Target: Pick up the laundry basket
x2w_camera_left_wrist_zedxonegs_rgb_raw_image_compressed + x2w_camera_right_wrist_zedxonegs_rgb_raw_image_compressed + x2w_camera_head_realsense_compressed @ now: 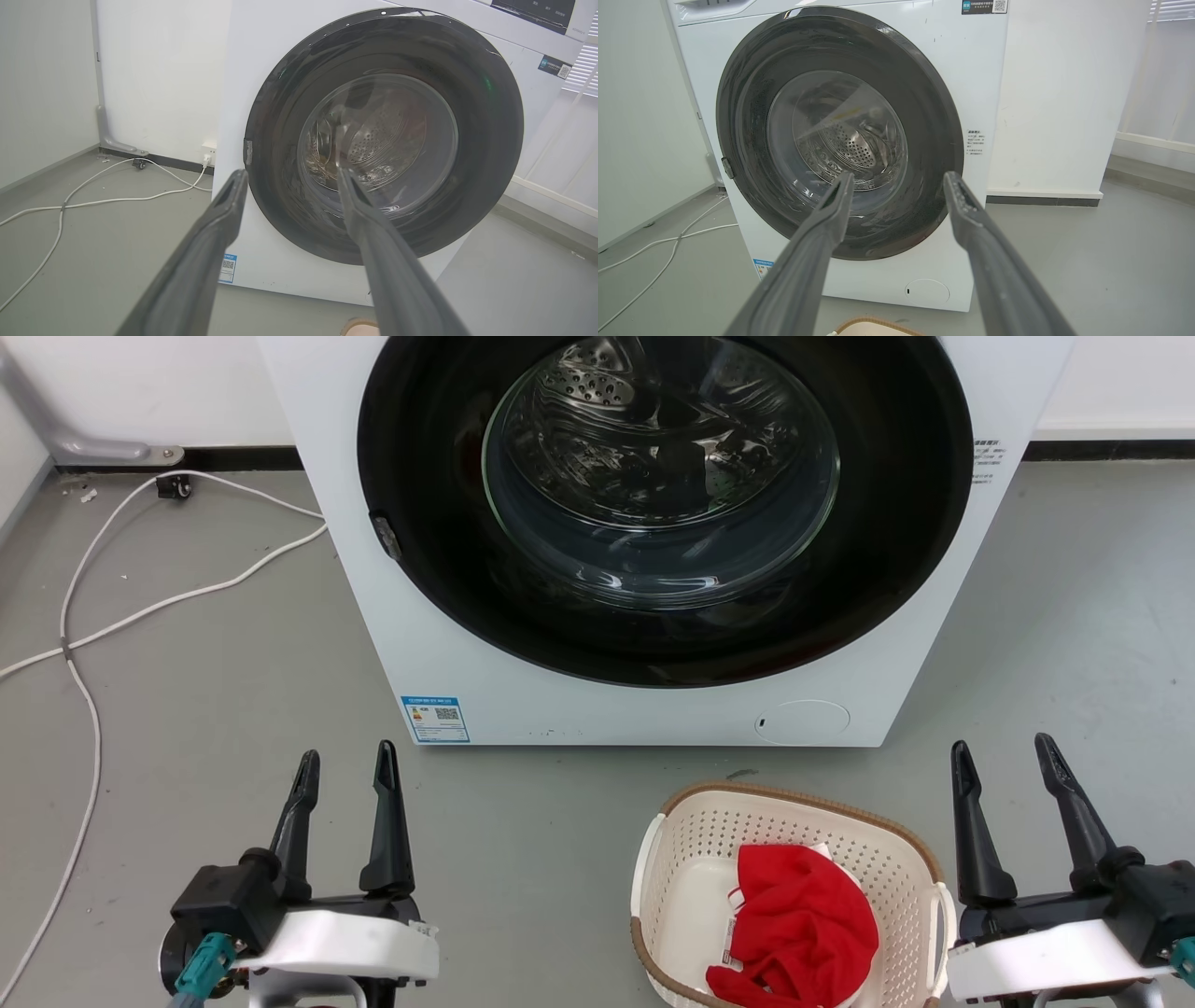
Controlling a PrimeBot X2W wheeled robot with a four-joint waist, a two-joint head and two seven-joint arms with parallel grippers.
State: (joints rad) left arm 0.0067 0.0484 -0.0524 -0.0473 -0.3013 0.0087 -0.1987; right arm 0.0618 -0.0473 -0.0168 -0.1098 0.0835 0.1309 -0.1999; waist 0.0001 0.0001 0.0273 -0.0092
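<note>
The laundry basket [691,877], cream-white and perforated with a brown rim and white side handles, stands on the grey floor just in front of the washer, at the lower middle-right of the head view. A red garment [803,924] lies inside it. A sliver of its brown rim [359,325] shows at the bottom of the left wrist view, and its rim [873,325] also peeks into the right wrist view. My left gripper [345,761] is open, well to the basket's left. My right gripper [1004,751] is open too, close beside the basket's right handle. Both hold nothing.
A white front-loading washer [448,644] with a shut dark round door [663,504] stands directly ahead. White cables [84,644] trail across the floor on the left. Walls close in behind and to the left.
</note>
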